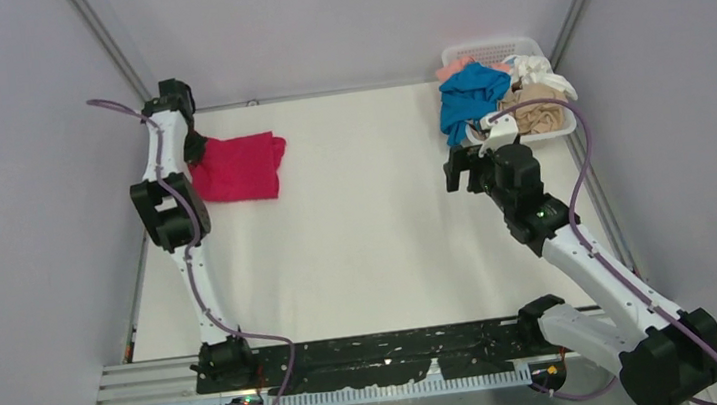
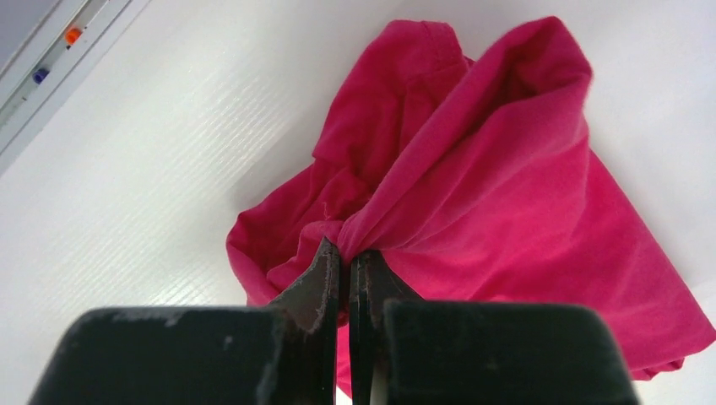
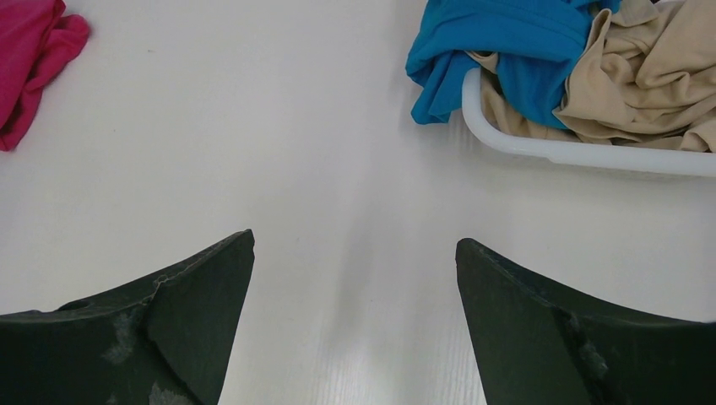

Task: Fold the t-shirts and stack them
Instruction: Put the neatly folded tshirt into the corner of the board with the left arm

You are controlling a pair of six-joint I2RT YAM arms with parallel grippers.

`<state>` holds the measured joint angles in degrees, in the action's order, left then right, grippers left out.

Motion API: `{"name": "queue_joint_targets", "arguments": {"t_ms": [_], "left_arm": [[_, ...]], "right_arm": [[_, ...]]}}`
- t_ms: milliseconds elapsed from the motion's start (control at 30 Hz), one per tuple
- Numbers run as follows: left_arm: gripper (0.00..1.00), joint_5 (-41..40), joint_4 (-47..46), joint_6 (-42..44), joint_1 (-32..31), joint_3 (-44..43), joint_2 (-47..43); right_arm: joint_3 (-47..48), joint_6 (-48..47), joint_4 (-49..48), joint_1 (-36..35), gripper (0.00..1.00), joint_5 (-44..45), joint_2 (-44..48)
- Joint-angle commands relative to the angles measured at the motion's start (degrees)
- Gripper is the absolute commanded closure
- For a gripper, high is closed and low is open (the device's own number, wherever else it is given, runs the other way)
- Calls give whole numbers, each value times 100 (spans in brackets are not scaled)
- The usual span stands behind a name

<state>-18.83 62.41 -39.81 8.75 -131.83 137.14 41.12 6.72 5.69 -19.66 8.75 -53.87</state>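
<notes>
A bright magenta-red t-shirt [image 1: 242, 166] lies folded into a rough rectangle at the far left of the white table. My left gripper [image 1: 194, 145] is at its left edge. In the left wrist view the left gripper [image 2: 346, 251] is shut on a pinch of the magenta-red t-shirt [image 2: 498, 169], and the cloth fans out from the tips. A blue t-shirt [image 1: 469, 98] hangs over the near rim of the white basket [image 1: 491, 51], with tan [image 1: 538, 113], white [image 1: 540, 69] and peach-pink [image 1: 453, 68] shirts inside. My right gripper [image 1: 459, 168] is open and empty over bare table, short of the basket; it also shows in the right wrist view [image 3: 355, 253].
The white basket rim [image 3: 583, 153] sits at the far right, holding the blue shirt [image 3: 498, 42] and the tan shirt [image 3: 650, 76]. Grey walls close in the table on three sides. A black rail [image 1: 390, 350] with the arm bases runs along the near edge.
</notes>
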Motion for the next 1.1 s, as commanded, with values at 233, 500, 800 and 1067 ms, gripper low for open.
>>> {"name": "queue_joint_targets", "arguments": {"t_ms": [233,500,800,1067], "left_arm": [[100,-156,-435,-865,-72,394,-331],[100,-220,-223,-1059,-80,208,-309],[30,-390,-293,-970,-238,527,-1367],[0,243,-1183,-670,-423,1471,-2256]], "right_arm": [[-1,-153,-394,2,5,93,-199],[-1,-154,-385,2,5,52,-216],[89,-101,-268,-2,5,-263,-260],[84,-16,-280,-5,5,-426,-259]]}}
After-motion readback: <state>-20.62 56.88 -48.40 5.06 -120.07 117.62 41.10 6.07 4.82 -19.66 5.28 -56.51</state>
